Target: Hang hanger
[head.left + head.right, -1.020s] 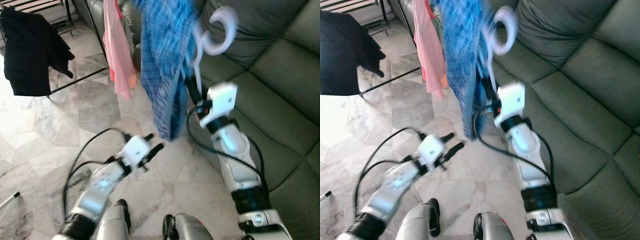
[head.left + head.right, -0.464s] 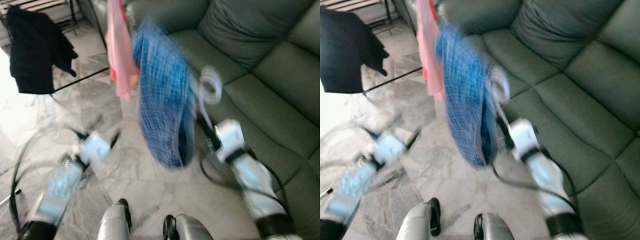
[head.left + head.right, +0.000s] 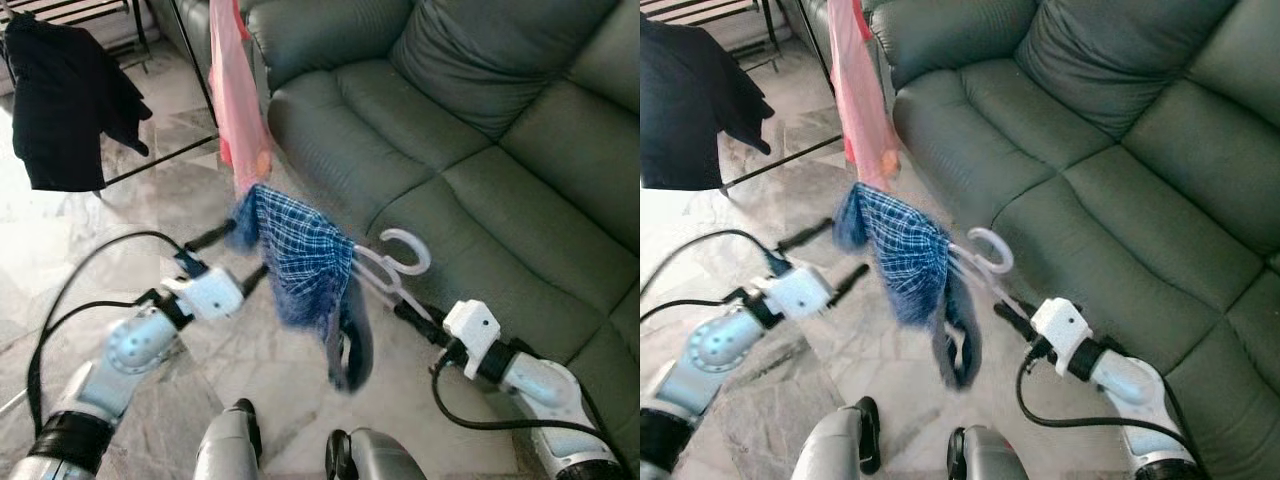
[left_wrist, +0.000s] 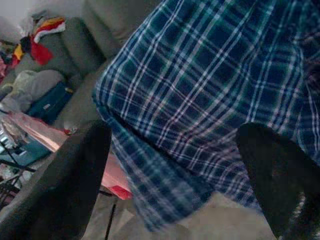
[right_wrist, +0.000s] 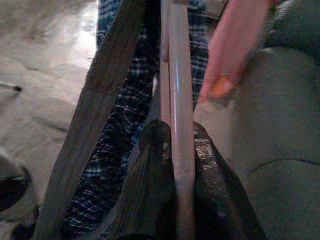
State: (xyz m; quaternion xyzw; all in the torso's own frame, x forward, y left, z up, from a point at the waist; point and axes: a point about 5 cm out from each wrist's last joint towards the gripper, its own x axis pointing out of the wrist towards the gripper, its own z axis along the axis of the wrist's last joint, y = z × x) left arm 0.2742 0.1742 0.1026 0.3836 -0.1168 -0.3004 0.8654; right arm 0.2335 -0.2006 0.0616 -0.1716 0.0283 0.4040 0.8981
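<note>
A white plastic hanger (image 3: 392, 272) carries a blue plaid garment (image 3: 298, 252) that droops toward the floor. The hanger lies tilted at about knee height in front of the sofa, hook (image 3: 408, 248) pointing up. My right gripper (image 3: 404, 310) is shut on the hanger's lower end; the right wrist view shows its fingers (image 5: 155, 150) pinching the pale bar (image 5: 179, 100). My left gripper (image 3: 232, 260) is open at the garment's left edge. In the left wrist view the plaid cloth (image 4: 200, 95) hangs just beyond the two spread fingers (image 4: 70, 190).
A dark green sofa (image 3: 480, 130) runs along the right side. A pink garment (image 3: 238, 100) hangs from a black rack (image 3: 195, 60) behind the hanger, and a black garment (image 3: 65, 100) hangs at far left. Marble floor (image 3: 120, 210) lies below, with my feet (image 3: 240, 420) at the bottom.
The camera has hardly shifted. My right arm has dropped from high up to low and back toward me, bringing hanger and plaid garment down. My left gripper has risen to the garment's edge.
</note>
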